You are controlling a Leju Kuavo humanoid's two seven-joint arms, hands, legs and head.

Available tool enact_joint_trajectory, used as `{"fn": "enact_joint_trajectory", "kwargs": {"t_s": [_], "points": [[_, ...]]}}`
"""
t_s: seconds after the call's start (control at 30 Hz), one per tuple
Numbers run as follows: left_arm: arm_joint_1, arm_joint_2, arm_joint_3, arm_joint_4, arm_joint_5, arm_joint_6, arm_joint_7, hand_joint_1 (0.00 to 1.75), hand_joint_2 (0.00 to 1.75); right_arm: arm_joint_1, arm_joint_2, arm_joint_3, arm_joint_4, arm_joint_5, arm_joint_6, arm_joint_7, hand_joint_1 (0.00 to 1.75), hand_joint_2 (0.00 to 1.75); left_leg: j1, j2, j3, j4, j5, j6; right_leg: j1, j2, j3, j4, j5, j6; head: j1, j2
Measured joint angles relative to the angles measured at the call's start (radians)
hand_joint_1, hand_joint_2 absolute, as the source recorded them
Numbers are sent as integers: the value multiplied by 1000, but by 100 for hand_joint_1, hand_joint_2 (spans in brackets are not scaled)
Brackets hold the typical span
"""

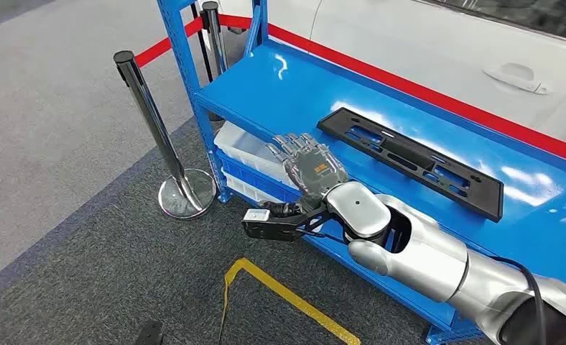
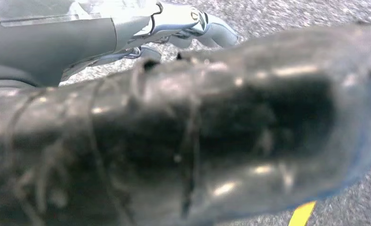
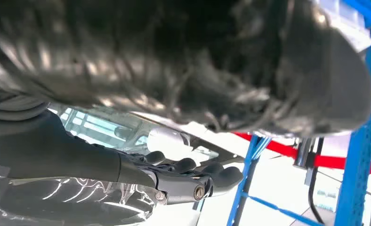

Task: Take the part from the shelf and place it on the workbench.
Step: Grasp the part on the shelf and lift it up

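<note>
**Reaching across the blue shelf toward the black part**

Reaching forward in our head view, the right hand (image 1: 310, 164) has its fingers (image 1: 289, 145) stretched out straight and slightly apart, holding nothing, back of the hand up, over the front edge of the blue shelf (image 1: 287, 86). There is a small orange marking on the back of the hand, too small for us to read. Behind it the silver wrist and forearm come in from the lower right, with a black bracket and a white-tipped camera unit slung under the wrist.

The part (image 1: 411, 160), a long flat black panel with slots, lies on the shelf's top level just beyond the fingertips, angled away to the right and not touched. We see no readable writing on it.

Our left hand (image 2: 193, 23) shows blurred in its wrist view above grey carpet; we cannot tell how its fingers lie.

Under the shelf's top level sits a white bin (image 1: 248, 147). A chrome stanchion (image 1: 154, 122) with red belt stands left of the shelf on the carpet (image 1: 65, 108), and a white car (image 1: 438, 36) stands behind it.
</note>
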Motion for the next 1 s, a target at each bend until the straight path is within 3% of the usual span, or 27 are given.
{"fn": "enact_joint_trajectory", "kwargs": {"t_s": [0.1, 0.2, 0.27, 0.37, 0.4, 0.43, 0.47, 0.53, 0.57, 0.6, 0.67, 0.77, 0.83, 0.9, 0.93, 0.97, 1.0], "points": [[-3, 0, -1, 0, 0, 0, 0, 0, 0, -1, 0, 0, 0, 0, 1, 0, 0, 0, -4, -1, -3, 10, -12, -12, 4, 2, 28, -53, -5, -9, -1, 0], [-4, 0, -2, 0, 0, 0, 0, 0, 0, -1, -1, -1, 0, 0, 2, 0, 0, 0, -3, 0, -5, 13, -20, -25, 5, 5, 37, -66, -19, -23, -2, 0], [-3, 0, -2, 0, 0, 0, 0, 0, 0, -3, -1, -1, 1, 0, 2, 1, 0, 0, -3, 3, -20, 52, -39, -32, 0, 5, 51, -73, -25, -33, -6, 0], [-5, 0, -2, 0, 0, 0, 0, 0, 0, -4, 0, -2, 1, 0, 2, 0, 0, 0, 3, 5, -122, 224, -92, -50, -1, 5, 70, -77, -38, -44, -12, 0], [-4, 0, -2, 0, 0, 0, 0, 0, 0, -2, 0, -2, 1, 0, 2, 0, 0, 0, 4, 5, -157, 269, -95, -53, -1, 5, 76, -77, -43, -44, -12, 0], [-2, 0, -2, 0, 0, 0, 0, 0, 0, -1, 0, -2, 1, 0, 3, 0, 0, 0, 4, 5, -177, 281, -80, -54, 0, 6, 82, -77, -49, -44, -12, 0], [-1, 0, -3, 0, 0, 0, 0, 0, 0, 0, 0, -2, 1, 0, 4, 0, 0, 0, 4, 5, -178, 255, -45, -53, 0, 7, 91, -77, -56, -43, -12, 0], [-1, 0, -3, 0, 0, 0, 0, 0, 0, -1, 0, -2, 1, 0, 6, 1, 0, 0, 2, 5, -138, 132, 43, -42, 0, 8, 111, -79, -69, -40, -11, 0], [-2, 0, -3, 0, 0, 0, 0, 0, 0, -2, 0, -2, 1, 1, 6, 2, 0, 0, -2, 5, -116, 78, 71, -36, 1, 9, 118, -81, -75, -37, -10, 0], [-3, 1, -3, 0, 0, 0, 0, 0, 0, -4, 0, -2, 1, 1, 6, 3, 0, 0, -6, 5, -99, 41, 79, -28, 1, 9, 122, -84, -78, -34, -10, 0], [-4, 1, -3, 0, 0, 0, 1, 0, 0, -5, 0, -2, 2, 1, 7, 4, 0, 0, -12, 4, -86, 17, 65, -17, 1, 9, 122, -89, -81, -25, -8, 0], [-1, 1, -3, 0, 1, 0, 0, 0, 0, -6, 0, -4, 0, 2, 7, 4, 0, 0, -4, 5, -59, -17, 58, -6, 5, 6, 117, -72, -98, -11, -4, 0], [-2, 1, -3, 0, 1, -1, 0, 0, 0, -7, 0, -7, 1, 1, 7, 5, 0, 0, -1, 6, -40, -29, 53, 1, 6, 4, 65, 25, -136, -7, -1, 0], [-4, 1, -3, 0, 6, 0, 1, 0, 0, 0, 0, -7, 2, -2, 7, 7, 0, 0, -1, 6, -29, -28, 43, 5, 5, 4, -14, 145, -165, -5, -1, 0], [-3, 1, -3, 0, 11, 3, 3, 0, 0, 6, -1, -7, 3, -6, 6, 9, 0, 0, 0, 6, -22, -26, 36, 6, 4, 3, -39, 170, -155, -3, 0, 0], [-2, 1, -3, 0, 16, 8, 7, 0, 0, 9, -1, -8, 4, -10, 5, 11, 0, 0, 0, 7, -14, -23, 27, 5, 2, 2, -46, 159, -125, -2, -1, 0], [-1, 0, -3, 0, 20, 15, 11, 0, 0, 11, -1, -9, 4, -16, 2, 15, 0, 0, 1, 8, -5, -17, 17, 3, 1, -2, -36, 114, -80, -2, 0, 0]]}}
